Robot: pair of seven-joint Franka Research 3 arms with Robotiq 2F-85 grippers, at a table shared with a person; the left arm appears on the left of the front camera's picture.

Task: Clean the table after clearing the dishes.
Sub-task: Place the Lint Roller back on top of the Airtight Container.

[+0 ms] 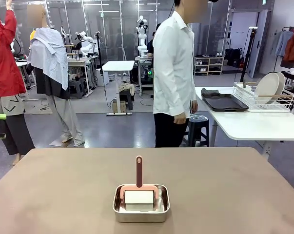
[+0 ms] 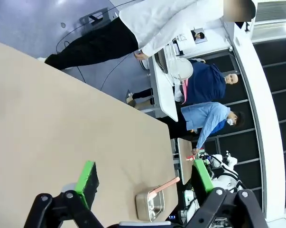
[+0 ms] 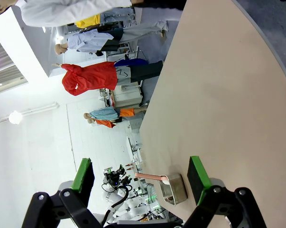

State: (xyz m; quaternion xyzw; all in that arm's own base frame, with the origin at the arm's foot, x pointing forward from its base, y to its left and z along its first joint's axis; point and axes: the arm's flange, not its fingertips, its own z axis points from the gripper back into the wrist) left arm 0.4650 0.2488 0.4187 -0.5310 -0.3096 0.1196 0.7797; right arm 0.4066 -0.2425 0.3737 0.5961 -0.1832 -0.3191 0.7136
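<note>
The brown surface fills the lower half of the front frame, bare apart from a steel pan at bottom centre (a white pad on a pink handle sits in it). At upper right, plates stand in a wire rack, a dark tray beside it. A person in white stands beyond. Left claw spread, gripping nothing; right claw likewise.

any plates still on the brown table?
No. In the front view the table carries a steel pan holding a pink-handled roller.
</note>
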